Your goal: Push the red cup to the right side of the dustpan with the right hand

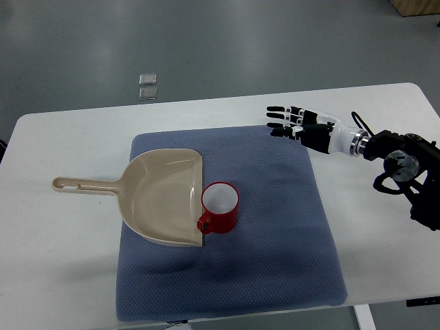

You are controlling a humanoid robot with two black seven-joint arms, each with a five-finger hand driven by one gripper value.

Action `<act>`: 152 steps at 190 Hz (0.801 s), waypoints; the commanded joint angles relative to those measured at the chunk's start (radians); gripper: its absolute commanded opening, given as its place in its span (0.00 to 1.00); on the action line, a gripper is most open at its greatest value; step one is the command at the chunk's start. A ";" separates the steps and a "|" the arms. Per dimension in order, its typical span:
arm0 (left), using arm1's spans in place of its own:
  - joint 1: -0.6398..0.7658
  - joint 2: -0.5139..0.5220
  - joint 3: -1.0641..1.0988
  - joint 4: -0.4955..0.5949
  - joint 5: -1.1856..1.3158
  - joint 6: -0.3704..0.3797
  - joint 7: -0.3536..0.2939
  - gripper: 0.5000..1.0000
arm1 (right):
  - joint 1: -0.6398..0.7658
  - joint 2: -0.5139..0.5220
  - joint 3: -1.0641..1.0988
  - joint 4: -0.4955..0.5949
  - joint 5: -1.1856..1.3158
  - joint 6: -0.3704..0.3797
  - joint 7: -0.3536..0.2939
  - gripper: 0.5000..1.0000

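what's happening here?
A humanoid's right hand hangs over the upper right part of the blue cloth mat, fingers extended, holding nothing. The red cup with a white inside stands upright on the mat, right against the open right edge of the beige plastic dustpan. The hand is well clear of the cup. No left arm shows.

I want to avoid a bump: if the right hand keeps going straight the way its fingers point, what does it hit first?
Nothing that shows: the right hand points left along the blue mat's far edge, passing beyond the red cup and dustpan. Its height is unclear.
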 commanded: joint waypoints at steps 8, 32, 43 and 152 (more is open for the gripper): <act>0.000 0.000 0.000 0.001 0.000 0.000 0.001 1.00 | 0.014 0.017 -0.002 -0.035 0.174 -0.088 -0.085 0.87; 0.000 0.000 0.000 0.001 0.000 0.000 0.001 1.00 | 0.014 0.027 -0.010 -0.035 0.300 -0.113 -0.125 0.87; 0.000 0.000 0.000 0.001 0.000 0.000 0.000 1.00 | 0.014 0.033 -0.010 -0.035 0.331 -0.136 -0.130 0.87; -0.001 0.000 0.000 -0.001 0.000 0.000 0.000 1.00 | 0.006 0.036 0.007 -0.024 0.338 -0.074 -0.061 0.87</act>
